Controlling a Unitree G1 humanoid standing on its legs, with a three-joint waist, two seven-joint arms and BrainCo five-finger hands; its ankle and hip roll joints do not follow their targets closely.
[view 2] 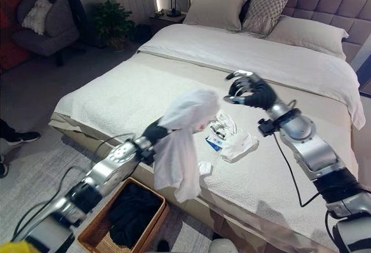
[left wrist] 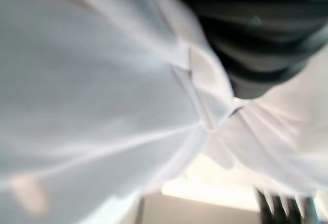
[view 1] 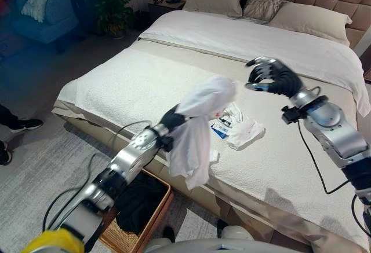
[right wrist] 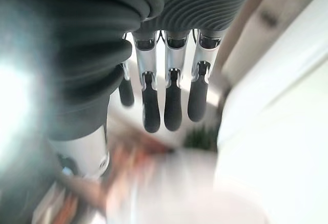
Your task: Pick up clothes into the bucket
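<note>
the left hand (view 1: 174, 117) is wrapped in a white garment (view 1: 197, 131) it carries above the bed (view 1: 116, 85) edge, its fingers hidden in the cloth so i cannot tell their hold; the wicker bucket (view 1: 156, 218) sits on the floor beside the bed, below the hanging cloth, already holding dark clothes. the right hand (view 1: 269, 76) hovers over the bed with fingers relaxed and empty, above a second white garment (view 1: 240, 128). to do this well, the arm should probably swing back until the hanging tail clears the bed and centres over the bucket before letting go.
</note>
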